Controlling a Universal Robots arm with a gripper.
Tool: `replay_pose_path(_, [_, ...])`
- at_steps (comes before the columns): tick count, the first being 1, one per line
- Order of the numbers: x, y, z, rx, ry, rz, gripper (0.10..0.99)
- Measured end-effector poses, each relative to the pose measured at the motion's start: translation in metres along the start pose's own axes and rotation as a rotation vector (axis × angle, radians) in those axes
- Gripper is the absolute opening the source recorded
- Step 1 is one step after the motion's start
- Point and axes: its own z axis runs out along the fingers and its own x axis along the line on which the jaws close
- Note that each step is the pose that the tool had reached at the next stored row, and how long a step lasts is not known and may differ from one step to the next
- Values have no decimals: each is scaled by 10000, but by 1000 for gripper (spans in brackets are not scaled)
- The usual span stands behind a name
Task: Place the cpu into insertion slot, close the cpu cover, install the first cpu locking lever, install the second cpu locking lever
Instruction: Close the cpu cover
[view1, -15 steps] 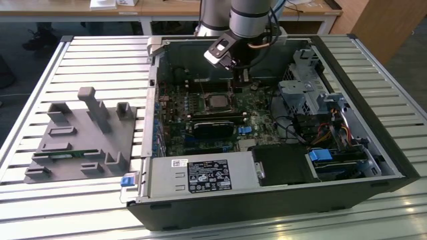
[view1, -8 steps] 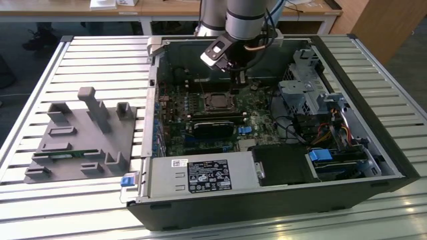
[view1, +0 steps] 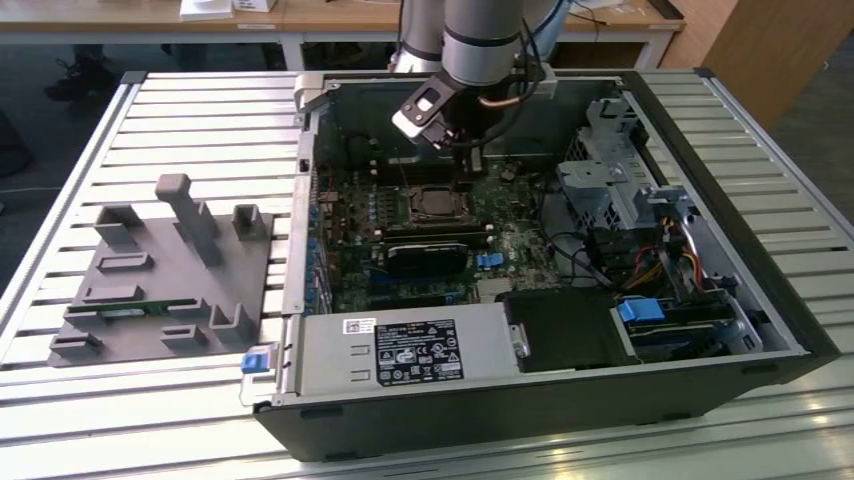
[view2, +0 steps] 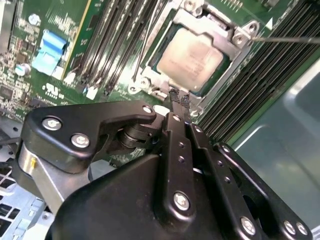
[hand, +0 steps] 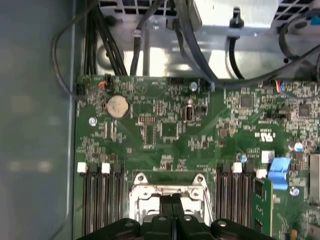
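The cpu (view2: 191, 56), a pale silvery square, lies in the insertion slot (view1: 434, 204) on the green motherboard. The cpu cover (view2: 226, 31), a silvery frame, lies flat around the chip's edges. A thin metal lever (view2: 287, 39) sticks out from one socket corner. A second thin rod (view2: 144, 52) runs along the opposite side. My gripper (view2: 180, 97) is shut, its black fingertips pressed together with nothing between them, right at the socket's edge. In the first wrist view the gripper (hand: 172, 199) hangs over the socket frame (hand: 137, 192). The exterior view shows the gripper (view1: 470, 172) just behind the socket.
The open computer case (view1: 787, 330) lies on a slatted table (view1: 174, 110). Memory slots (view2: 250, 85) flank the socket. Drive cages and cables (view1: 627, 190) fill the exterior view's right, a power supply (view1: 400, 350) sits in front, and a grey fixture (view1: 160, 280) lies at the left.
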Motion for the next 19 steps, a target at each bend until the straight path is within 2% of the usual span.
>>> replay_pose_path(6, [0, -68, 16, -1, 1, 0, 106])
replay_pose_path(16, [1, -134, 22, -2, 3, 0, 106])
replay_pose_path(19, [1, -184, 21, -1, 3, 0, 106])
